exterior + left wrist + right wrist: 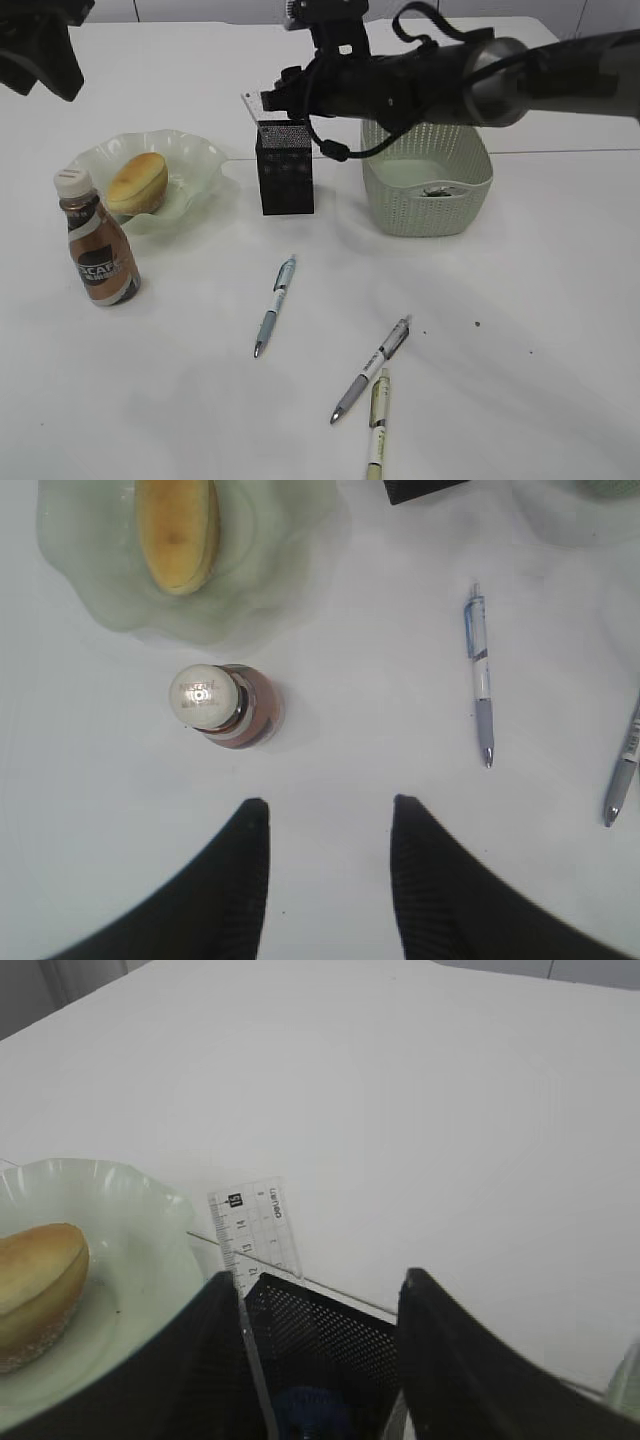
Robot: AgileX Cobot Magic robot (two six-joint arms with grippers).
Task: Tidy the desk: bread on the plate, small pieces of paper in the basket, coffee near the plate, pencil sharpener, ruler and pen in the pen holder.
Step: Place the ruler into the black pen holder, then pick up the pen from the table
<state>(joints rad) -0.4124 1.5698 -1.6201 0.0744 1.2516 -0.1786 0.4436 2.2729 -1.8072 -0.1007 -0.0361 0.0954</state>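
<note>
The bread (137, 180) lies on the pale green plate (195, 150). The coffee bottle (97, 250) stands upright next to the plate's front. The black mesh pen holder (286, 175) holds the clear ruler (250, 100), which sticks up from it. My right gripper (283, 100) hovers over the holder, open; in the right wrist view its jaws (320, 1285) straddle the holder (350, 1330), the ruler (255, 1225) leans by the left finger, and a blue object (310, 1410) lies inside. Three pens (274, 305) (372, 370) (377, 425) lie on the table. My left gripper (330, 815) is open and empty above the table near the bottle (215, 705).
The green basket (455, 215) stands right of the holder with a small dark-and-white scrap (437, 190) inside. The right arm stretches across above the basket. The left arm (40, 50) hangs at the far left corner. Small crumbs dot the table at the right.
</note>
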